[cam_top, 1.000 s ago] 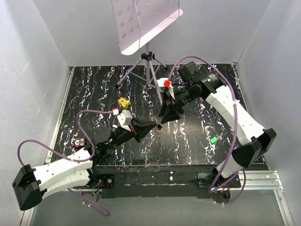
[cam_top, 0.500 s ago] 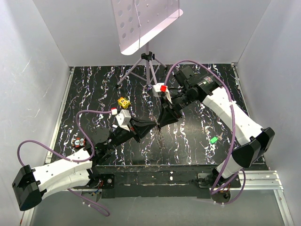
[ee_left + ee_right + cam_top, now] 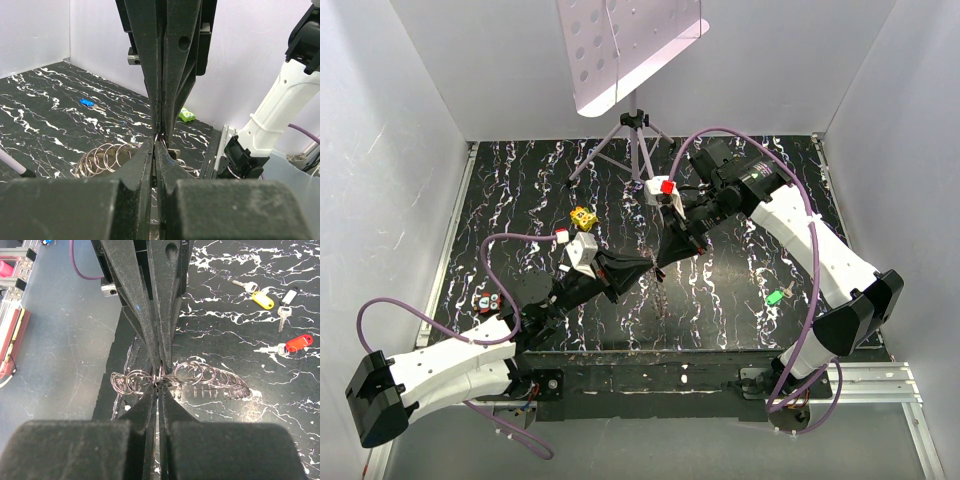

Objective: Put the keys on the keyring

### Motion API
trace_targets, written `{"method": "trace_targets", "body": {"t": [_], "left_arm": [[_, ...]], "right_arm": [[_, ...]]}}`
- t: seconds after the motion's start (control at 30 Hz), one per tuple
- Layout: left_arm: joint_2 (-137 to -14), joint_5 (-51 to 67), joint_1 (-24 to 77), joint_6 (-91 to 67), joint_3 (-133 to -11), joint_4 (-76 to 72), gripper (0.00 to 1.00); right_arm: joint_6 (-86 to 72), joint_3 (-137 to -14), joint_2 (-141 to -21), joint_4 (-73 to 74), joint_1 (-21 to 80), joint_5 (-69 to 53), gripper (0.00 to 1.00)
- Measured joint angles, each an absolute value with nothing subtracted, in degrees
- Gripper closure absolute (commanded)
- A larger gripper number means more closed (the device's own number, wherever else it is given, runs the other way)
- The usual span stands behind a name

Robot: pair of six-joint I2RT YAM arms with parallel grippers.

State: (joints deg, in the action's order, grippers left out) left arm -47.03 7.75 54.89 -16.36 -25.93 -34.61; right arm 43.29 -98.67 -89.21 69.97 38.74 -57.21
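View from the top: the left gripper (image 3: 648, 266) comes in from 8 o'clock and the right gripper (image 3: 662, 261) from 1 o'clock. They meet tip to tip over the black marbled table (image 3: 520, 190). Both pairs of jaws are closed. The keyring is too small to make out here. A green key (image 3: 775, 297) lies at 4 o'clock from the meeting point, well apart from it, and a yellow block (image 3: 583, 216) lies at 10 o'clock.

Left wrist view: the left gripper's jaws are pressed together at the bottom, and the right gripper's closed jaws come down from 12 o'clock to the same spot. The keyring (image 3: 106, 157) (it looks like a row of overlapping silver wire loops) is pinched where the tips meet and stretches toward 8 o'clock. A blue key (image 3: 87, 103) lies on the table at 10 o'clock, the green key at 1 o'clock.

Right wrist view: the right gripper's jaws are clamped on the loops of the keyring, which spread to 3 o'clock and 9 o'clock of the tips, with their shadow on the table underneath. The left gripper's jaws grip the same bunch from 12 o'clock. A yellow key (image 3: 262, 300) lies at 2 o'clock and a red key (image 3: 299, 342) near 3 o'clock.
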Motion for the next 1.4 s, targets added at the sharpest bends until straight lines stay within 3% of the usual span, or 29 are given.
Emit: {"method": "trace_targets", "body": {"t": [0.03,0.27,0.43,0.63,0.83,1.03,1.4], "left_arm": [[-47.03,7.73,54.89,-16.56,-25.93,-34.50,1.00],[-44.75,7.97,54.87,-17.21,-26.83,-28.56,0.42],[-41.80,8.14,54.89,-16.73,-29.95,-20.38,0.24],[-39.55,9.65,54.87,-12.53,-36.18,-7.35,0.20],[-45.69,17.10,54.83,-3.90,-46.44,5.10,0.29],[-49.41,19.62,54.54,1.50,-47.72,8.82,0.34],[-43.29,18.50,51.27,7.33,-46.19,9.50,0.46]], "right_arm": [[43.29,-98.70,-89.21,70.04,38.76,-57.21,0.99],[43.59,-98.87,-89.34,71.57,39.03,-56.69,0.99],[44.27,-99.04,-89.34,73.21,39.20,-55.40,0.99],[48.73,-102.94,-90.72,76.58,40.75,-51.57,0.99],[54.30,-109.40,-95.72,76.55,42.87,-46.92,0.99],[56.80,-109.40,-96.79,76.73,44.40,-43.33,0.99],[57.74,-107.79,-96.09,76.99,45.41,-42.57,0.99]]}}
